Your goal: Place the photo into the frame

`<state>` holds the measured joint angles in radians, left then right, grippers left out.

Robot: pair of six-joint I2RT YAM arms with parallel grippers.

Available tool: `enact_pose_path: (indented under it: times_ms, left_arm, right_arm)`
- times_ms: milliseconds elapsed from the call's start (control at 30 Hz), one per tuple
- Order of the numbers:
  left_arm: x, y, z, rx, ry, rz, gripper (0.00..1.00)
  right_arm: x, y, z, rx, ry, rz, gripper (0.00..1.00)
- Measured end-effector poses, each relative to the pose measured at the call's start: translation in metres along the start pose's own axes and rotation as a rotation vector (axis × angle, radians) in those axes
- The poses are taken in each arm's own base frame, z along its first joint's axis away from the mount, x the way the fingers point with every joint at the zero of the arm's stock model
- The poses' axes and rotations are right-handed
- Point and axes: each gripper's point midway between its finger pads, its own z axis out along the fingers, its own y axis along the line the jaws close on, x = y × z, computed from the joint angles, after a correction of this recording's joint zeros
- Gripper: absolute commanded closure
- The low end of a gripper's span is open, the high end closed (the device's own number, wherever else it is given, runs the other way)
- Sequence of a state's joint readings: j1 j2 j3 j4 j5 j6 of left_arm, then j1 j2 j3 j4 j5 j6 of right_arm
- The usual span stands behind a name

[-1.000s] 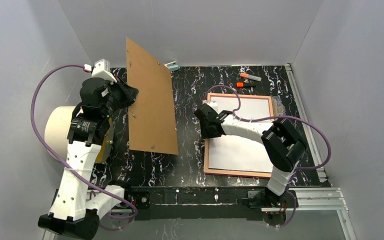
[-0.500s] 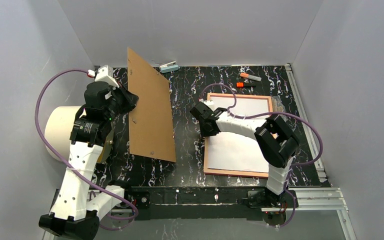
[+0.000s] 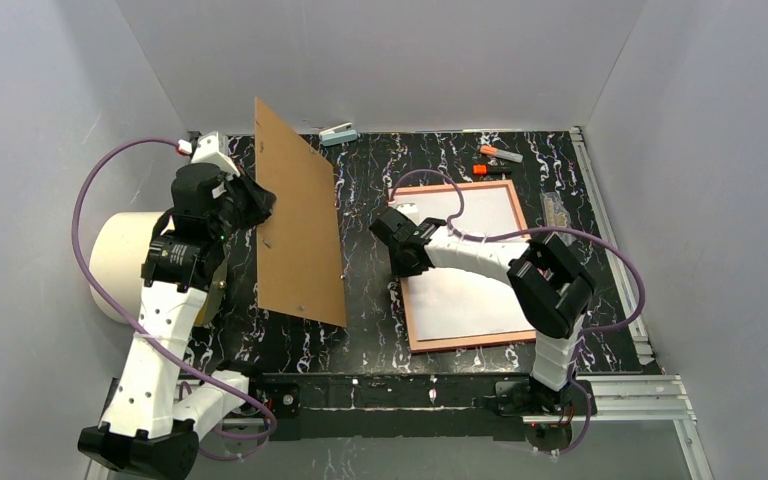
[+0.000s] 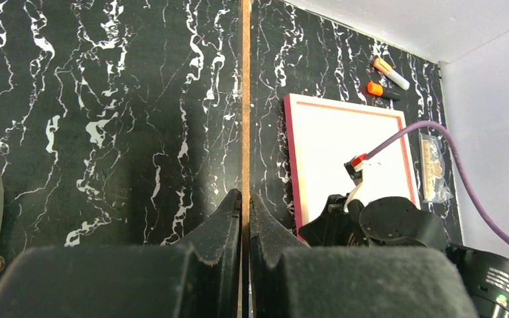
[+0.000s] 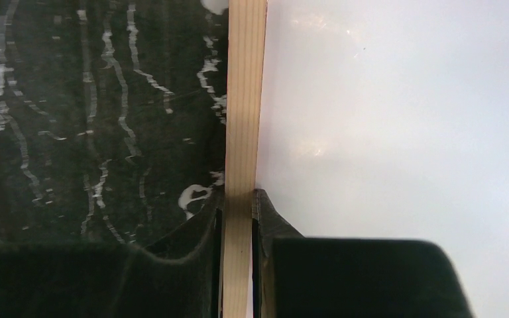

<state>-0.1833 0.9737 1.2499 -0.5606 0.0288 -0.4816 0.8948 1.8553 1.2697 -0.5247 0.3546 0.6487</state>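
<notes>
Fingers (image 4: 228,212) of the left gripper (image 4: 245,199) are pinched tight on the near edge of the brown backing board (image 3: 300,230), holding that big sheet up on edge over the left half of the black marbled table (image 3: 365,330). Over on the right, the right gripper (image 5: 237,199) has a finger on each side of the pale wood rail of the frame (image 5: 245,99), clamped on its left side. The frame lies flat and a touch skewed, right of centre. Inside its border sits a white sheet, by my reading the photo (image 3: 460,290) lying face down, already in the opening.

Now the risks. A pull on one rail could slew the frame further and let the photo ride up over the border. A lift from that side could tip the sheet out altogether. The board is a wide sail held by a thin pinch, so it may swing or slip. Brought across now, it would meet the right arm lying over the frame.

Around the edges: a fat cream roll (image 3: 120,265) stands by the left arm, a pale blue stapler-like thing (image 3: 339,133) sits at the far wall, a clear packet (image 3: 554,207) lies just beside the frame's right rail, and two orange-capped markers (image 3: 498,160) lie beyond its far corner. None of them blocks the frame.
</notes>
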Motion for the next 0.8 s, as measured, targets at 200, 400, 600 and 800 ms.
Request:
enact_pose_path:
  times_ms: [200, 400, 600, 800]
  left_arm:
    - [0.003, 0.011, 0.001, -0.055, 0.007, 0.004, 1.00]
    - [0.001, 0.022, 0.001, -0.120, 0.007, 0.022, 1.00]
    - [-0.008, 0.027, -0.001, -0.161, -0.011, 0.040, 1.00]
    - [-0.007, 0.032, -0.001, -0.187, -0.005, 0.051, 1.00]
  right_arm:
    - [-0.009, 0.041, -0.011, -0.099, -0.025, 0.058, 0.84]
    - [-0.021, 0.090, -0.006, -0.164, -0.047, 0.108, 0.78]
    - [-0.027, 0.140, 0.009, -0.204, -0.050, 0.109, 0.64]
    - [-0.028, 0.161, 0.005, -0.229, -0.053, 0.108, 0.49]
